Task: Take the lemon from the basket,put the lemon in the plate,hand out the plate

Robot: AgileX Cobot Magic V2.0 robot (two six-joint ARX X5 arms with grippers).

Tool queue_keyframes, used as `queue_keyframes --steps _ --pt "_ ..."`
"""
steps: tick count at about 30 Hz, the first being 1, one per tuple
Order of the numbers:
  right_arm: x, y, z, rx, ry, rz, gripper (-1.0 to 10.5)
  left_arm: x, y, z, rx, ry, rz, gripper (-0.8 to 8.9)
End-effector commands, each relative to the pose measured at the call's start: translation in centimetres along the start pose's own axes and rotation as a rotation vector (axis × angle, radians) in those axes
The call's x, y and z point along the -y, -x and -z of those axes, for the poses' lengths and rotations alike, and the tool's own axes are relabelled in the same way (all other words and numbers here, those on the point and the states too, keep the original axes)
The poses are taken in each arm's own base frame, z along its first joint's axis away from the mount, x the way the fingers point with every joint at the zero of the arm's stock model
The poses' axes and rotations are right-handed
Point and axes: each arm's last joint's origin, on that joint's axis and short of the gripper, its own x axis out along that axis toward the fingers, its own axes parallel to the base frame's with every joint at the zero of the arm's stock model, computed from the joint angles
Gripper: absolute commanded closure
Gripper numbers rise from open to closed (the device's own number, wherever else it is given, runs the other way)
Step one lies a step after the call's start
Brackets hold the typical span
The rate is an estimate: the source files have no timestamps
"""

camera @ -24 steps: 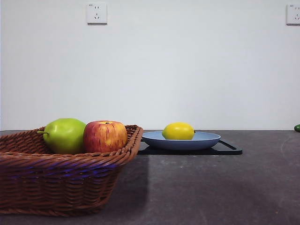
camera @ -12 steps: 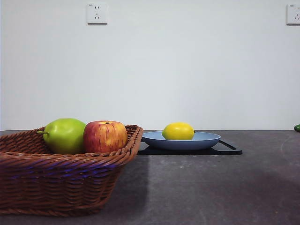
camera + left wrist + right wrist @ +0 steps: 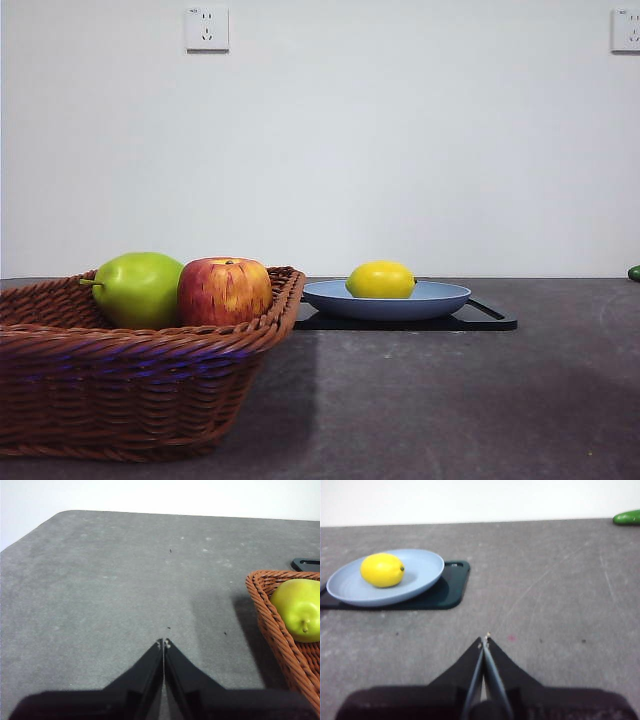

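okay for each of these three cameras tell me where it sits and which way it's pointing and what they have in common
Front view: low at table height, looking level across the brown woven wicker basket toward the white wall; no part of the robot shows.
Left wrist view: on the left arm, looking down over bare grey table; the shut left gripper shows at the bottom.
Right wrist view: on the right arm, facing the round grey-blue plate; the shut right gripper shows.
Shared: front and right wrist views both show the smooth bright-yellow lemon on the plate.
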Motion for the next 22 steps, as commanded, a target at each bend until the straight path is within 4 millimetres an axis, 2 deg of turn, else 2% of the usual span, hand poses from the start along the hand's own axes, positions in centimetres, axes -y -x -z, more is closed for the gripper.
queue_keyframes --steps 1,22 --pt "-0.01 -0.08 0.27 0.0 -0.022 -0.002 9.4 -0.04 -0.1 0.23 0.004 0.005 -0.005 8.04" --pt "0.01 -0.08 0.25 0.002 -0.027 0.003 9.4 -0.04 -0.1 0.23 0.004 0.005 -0.005 8.04"
